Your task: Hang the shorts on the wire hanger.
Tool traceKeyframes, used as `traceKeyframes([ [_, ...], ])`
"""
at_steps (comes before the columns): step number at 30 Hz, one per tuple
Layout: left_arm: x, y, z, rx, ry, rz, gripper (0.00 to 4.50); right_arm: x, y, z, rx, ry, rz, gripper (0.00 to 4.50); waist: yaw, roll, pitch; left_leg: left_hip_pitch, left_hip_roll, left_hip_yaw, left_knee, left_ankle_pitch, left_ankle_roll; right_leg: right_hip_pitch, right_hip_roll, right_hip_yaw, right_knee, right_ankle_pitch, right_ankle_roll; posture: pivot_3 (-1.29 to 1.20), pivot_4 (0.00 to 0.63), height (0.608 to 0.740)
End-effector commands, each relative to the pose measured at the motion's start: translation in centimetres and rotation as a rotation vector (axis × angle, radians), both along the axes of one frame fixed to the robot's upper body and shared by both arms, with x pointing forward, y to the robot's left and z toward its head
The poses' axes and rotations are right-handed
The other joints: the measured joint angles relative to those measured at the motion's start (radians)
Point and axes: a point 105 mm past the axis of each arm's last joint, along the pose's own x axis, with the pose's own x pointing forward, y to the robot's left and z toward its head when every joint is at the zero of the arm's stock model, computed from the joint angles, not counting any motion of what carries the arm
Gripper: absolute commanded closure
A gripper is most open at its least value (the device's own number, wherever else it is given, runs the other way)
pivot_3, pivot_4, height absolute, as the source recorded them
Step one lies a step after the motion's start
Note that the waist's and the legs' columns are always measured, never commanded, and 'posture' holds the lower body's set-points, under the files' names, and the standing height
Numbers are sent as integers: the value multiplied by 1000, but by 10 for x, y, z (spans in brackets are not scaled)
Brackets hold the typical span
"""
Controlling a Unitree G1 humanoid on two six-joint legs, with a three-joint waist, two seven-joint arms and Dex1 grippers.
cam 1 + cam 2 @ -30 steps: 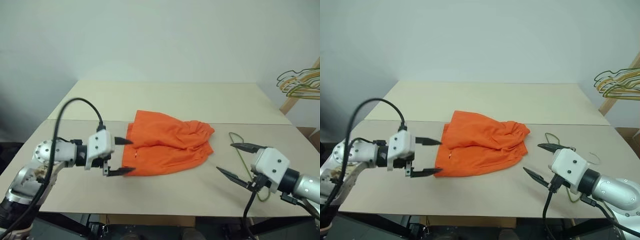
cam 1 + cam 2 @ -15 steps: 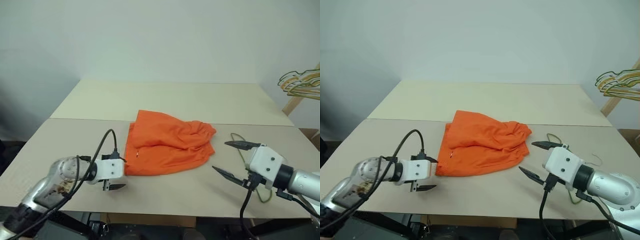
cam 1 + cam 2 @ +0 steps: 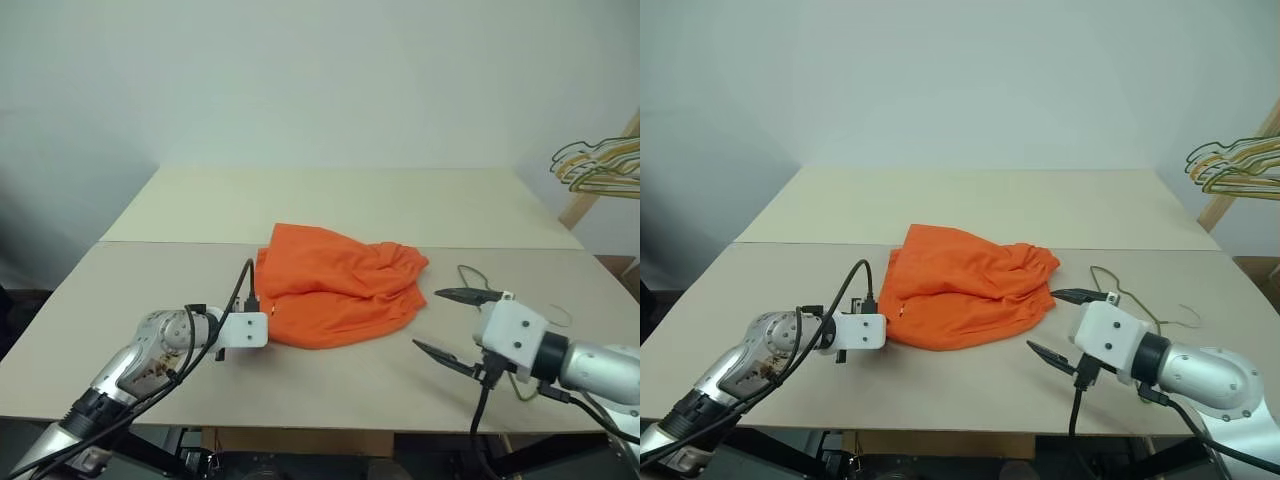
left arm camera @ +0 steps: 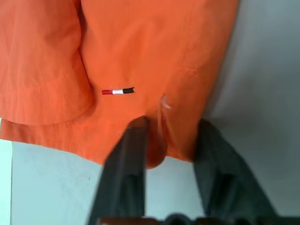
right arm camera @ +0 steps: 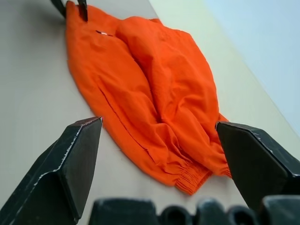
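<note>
Where the left gripper (image 4: 164, 140) meets the near left hem of the shorts (image 3: 340, 285), its two fingers (image 4: 129, 154) are closing on a fold of orange cloth between them, a gap remaining beside the far finger. The right gripper (image 3: 455, 322) hangs above the table (image 3: 330, 385) just right of the shorts, jaws spread wide and holding nothing. The shorts lie rumpled at the table's middle. The hanger (image 3: 480, 290) lies flat just behind the right gripper. More hangers (image 3: 600, 165) hang at far right.
</note>
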Motion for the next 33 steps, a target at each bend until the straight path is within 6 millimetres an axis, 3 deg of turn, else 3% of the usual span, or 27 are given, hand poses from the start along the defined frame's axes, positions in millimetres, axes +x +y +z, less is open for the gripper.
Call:
traceKeyframes([
  [1, 6, 5, 14, -12, -21, 12, 4440, 11, 4, -20, -188, -29, 65, 0, -7, -1, 0, -1, 0, 0, 0, 0, 0, -1, 0, 0, 0, 0, 0, -155, 0, 740],
  [5, 7, 3, 42, -91, -27, 23, 4479, 53, -5, -61, -480, -134, 57, 0, -21, -4, 2, -5, 0, 1, 1, 0, 0, -6, 1, 0, 1, 0, 0, -138, 0, 740],
  [11, 2, 1, 76, -187, -23, 42, 4479, 104, 5, -76, -614, -272, 63, 0, -34, -5, 4, -11, 0, 1, 1, 5, -9, -12, 0, 1, 3, -2, 0, -103, 0, 740],
  [13, 3, 3, 82, -191, -40, 50, 4500, 113, 7, -85, -650, -278, 90, 391, -35, -5, 4, -11, -1, 1, 1, 6, -10, -12, 0, 2, 3, -2, 0, -85, 0, 740],
  [15, 3, 5, 85, -190, -51, 63, 4500, 116, 8, -92, -675, -275, 132, 841, -35, -6, 4, -10, 0, 1, 1, 6, -10, -11, 0, 2, 3, -2, 0, -77, 0, 740],
  [25, 2, 13, 81, -181, -47, 99, 4500, 108, -6, -83, -658, -297, 117, 4400, -31, -7, 5, -7, 1, 0, 1, 4, -7, -7, -1, 1, 4, -2, 0, -88, 0, 740],
  [29, -1, 13, 80, -193, -24, 69, 4500, 104, -8, -68, -620, -333, 101, 4457, -31, -7, 5, -7, 1, 0, 1, 4, -7, -7, -2, 1, 4, -2, 0, -104, 0, 740],
  [33, -21, 13, 89, -203, 76, -137, 4500, 80, 3, -34, -495, -328, 202, 4457, -34, -6, 6, -7, 1, 0, 1, 4, -7, -8, -1, 1, 4, -2, 0, -121, 0, 740],
])
